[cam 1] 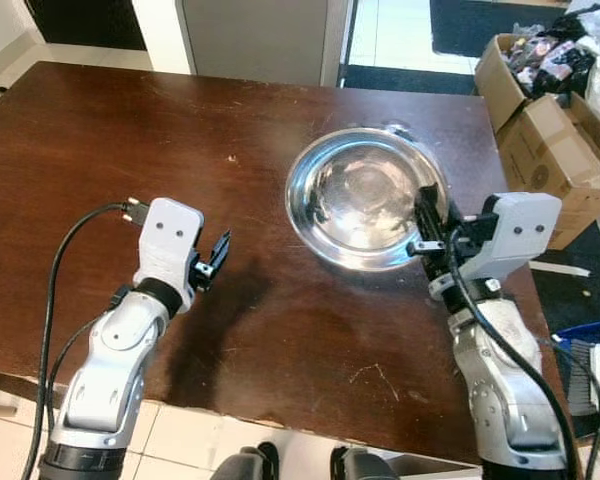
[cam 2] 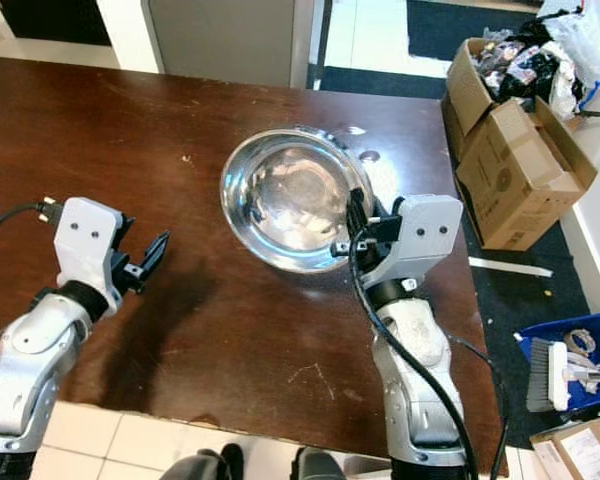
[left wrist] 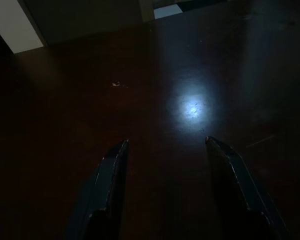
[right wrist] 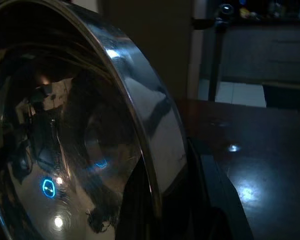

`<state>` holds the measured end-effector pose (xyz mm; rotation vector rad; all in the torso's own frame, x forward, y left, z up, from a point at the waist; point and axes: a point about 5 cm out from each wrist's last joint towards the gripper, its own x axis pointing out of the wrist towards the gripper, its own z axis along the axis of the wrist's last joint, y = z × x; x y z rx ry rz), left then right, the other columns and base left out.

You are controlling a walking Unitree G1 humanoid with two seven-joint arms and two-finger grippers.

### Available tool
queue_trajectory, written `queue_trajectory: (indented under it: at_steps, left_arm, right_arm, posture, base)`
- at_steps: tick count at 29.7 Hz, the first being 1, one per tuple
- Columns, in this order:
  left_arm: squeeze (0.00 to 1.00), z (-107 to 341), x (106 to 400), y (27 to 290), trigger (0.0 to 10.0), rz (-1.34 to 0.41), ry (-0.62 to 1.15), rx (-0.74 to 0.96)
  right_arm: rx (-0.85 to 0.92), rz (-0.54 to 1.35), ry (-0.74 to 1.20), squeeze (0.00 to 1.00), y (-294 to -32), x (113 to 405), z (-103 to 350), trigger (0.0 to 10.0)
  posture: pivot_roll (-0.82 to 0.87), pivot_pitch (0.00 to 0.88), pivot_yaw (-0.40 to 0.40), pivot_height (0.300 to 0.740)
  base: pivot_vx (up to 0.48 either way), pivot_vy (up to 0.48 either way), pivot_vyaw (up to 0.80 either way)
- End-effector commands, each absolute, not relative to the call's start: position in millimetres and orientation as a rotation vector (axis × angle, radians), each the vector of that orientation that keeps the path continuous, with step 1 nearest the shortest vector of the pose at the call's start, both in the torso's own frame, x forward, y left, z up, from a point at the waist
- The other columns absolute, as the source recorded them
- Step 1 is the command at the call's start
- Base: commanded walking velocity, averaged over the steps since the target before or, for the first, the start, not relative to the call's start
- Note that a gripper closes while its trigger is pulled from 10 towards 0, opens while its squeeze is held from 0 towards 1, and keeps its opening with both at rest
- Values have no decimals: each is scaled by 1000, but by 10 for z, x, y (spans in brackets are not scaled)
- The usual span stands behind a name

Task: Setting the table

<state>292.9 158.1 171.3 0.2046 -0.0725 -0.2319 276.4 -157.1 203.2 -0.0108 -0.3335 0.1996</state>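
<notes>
From the head camera, a steel bowl [cam 1: 363, 197] is held above the dark wooden table [cam 1: 100, 150], right of centre and toward the far edge. The right gripper [cam 1: 429, 222] is at the bowl's near right rim, its 2 black fingers clamped on that rim, 1 inside and 1 outside. The left gripper [cam 1: 217, 256] hovers over bare wood, well apart from the bowl, its fingers parted and holding nothing. Cardboard boxes [cam 2: 505, 150] stand on the floor past the table's right edge.

The left wrist view is dark: 2 spread fingers [left wrist: 110, 185] over the tabletop, with a small glare spot between them.

The right wrist view shows the bowl's rim [right wrist: 140, 110] running between the fingers [right wrist: 215, 195], which pinch it; the shiny inside mirrors the room
</notes>
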Motion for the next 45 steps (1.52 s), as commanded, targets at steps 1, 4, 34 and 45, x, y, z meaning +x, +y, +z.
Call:
queue_trajectory:
  at_steps: [1, 4, 34, 45]
  left_arm:
    - [145, 1678, 2935, 1573, 10000, -226, -65, 217]
    - [149, 1665, 2946, 1558, 10000, -223, -69, 215]
    - [161, 1686, 2977, 1561, 10000, -217, -96, 226]
    - [161, 1687, 2977, 1570, 10000, -212, -100, 228]
  right_arm:
    - [-20, 214, -343, 0, -1575, 2743, 2021, 10000]
    - [-30, 217, -345, 0, -1575, 2747, 2007, 10000]
    - [2, 216, -336, 0, -1511, 2786, 1932, 10000]
    - [1, 223, -339, 0, -1512, 2791, 1937, 10000]
  posture:
    - [-162, 65, 50, 740]
    - [-167, 55, 48, 740]
    - [-159, 49, 58, 740]
    - [-157, 46, 54, 740]
  base:
    - [0, 0, 0]
    - [0, 0, 0]
    - [-278, 0, 0]
    - [-313, 0, 0]
